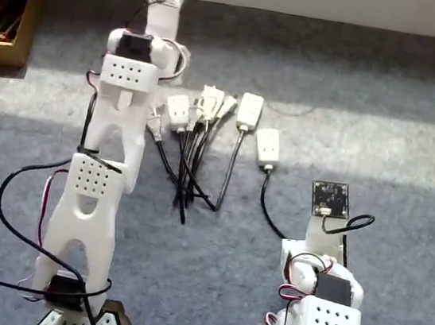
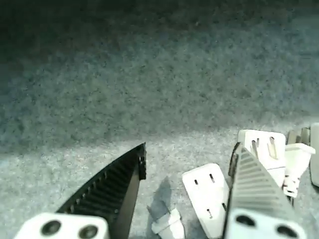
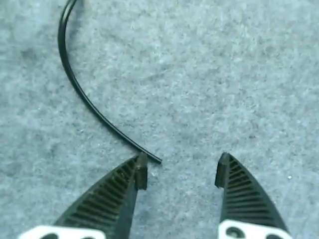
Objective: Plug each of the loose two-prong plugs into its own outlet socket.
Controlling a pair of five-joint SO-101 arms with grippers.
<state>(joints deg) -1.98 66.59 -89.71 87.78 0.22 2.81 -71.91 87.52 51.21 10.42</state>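
Centring matters: left claw (image 2: 189,162), wide open and empty, should straddle the plug (image 2: 167,221) squarely before closing; right claw (image 3: 180,172) gapes empty.

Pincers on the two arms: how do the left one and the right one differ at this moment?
The left pincer hangs over white sockets and plugs; the right pincer hangs over grey carpet with just a black cable. The left arm is stretched far forward; the right arm is folded back. Both pincers are open, holding nothing.
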